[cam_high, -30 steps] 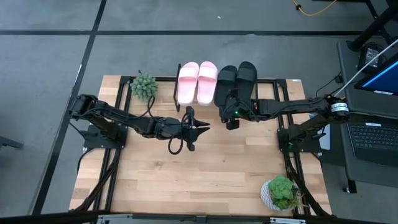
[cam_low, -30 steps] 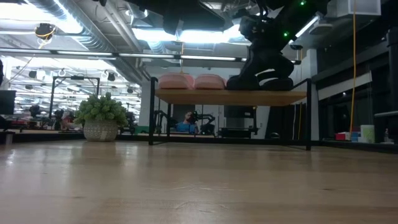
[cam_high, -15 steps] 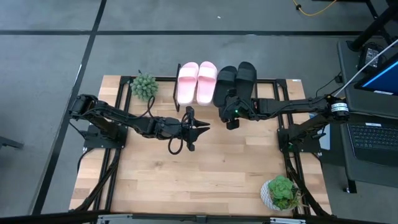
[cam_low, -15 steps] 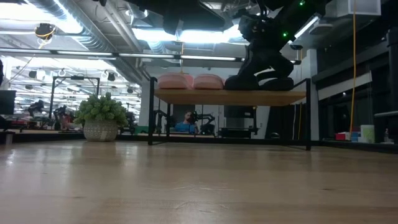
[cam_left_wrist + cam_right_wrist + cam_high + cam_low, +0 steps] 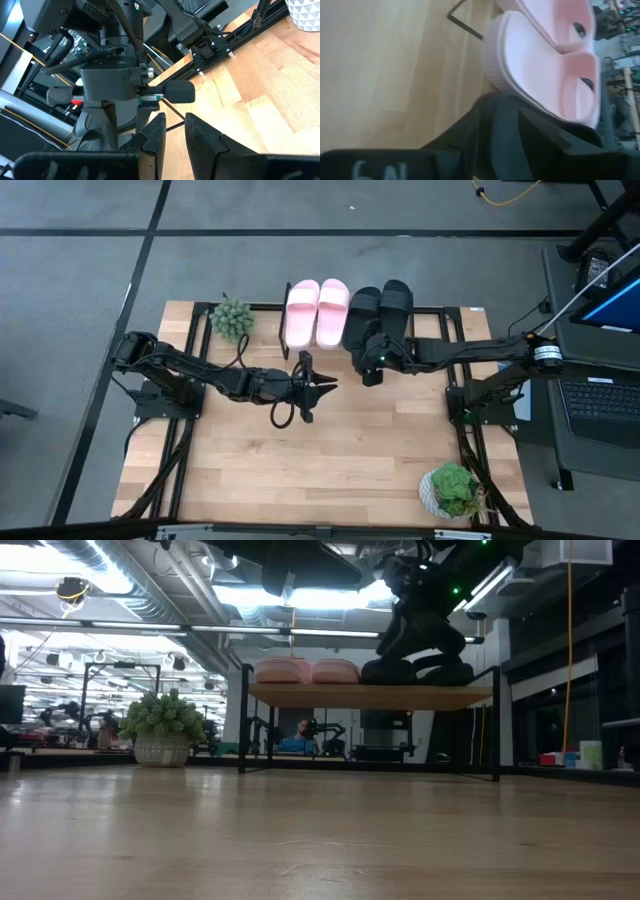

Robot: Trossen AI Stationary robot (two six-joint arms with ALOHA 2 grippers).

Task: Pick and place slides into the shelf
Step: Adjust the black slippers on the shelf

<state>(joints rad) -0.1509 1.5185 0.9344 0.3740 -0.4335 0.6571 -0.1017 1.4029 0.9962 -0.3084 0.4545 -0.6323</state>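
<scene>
- All four slides on the shelf (image 5: 445,311): two pink slides (image 5: 315,311), two black slides (image 5: 381,304).
- Right gripper (image 5: 368,352) at near end of left black slide (image 5: 362,310), fingers apart around its edge, grip loosened.
- Left gripper (image 5: 325,387) over tabletop (image 5: 330,470), fingers narrowly apart, holding nothing.

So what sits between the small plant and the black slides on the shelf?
The two pink slides, side by side, shown in the high view.
</scene>
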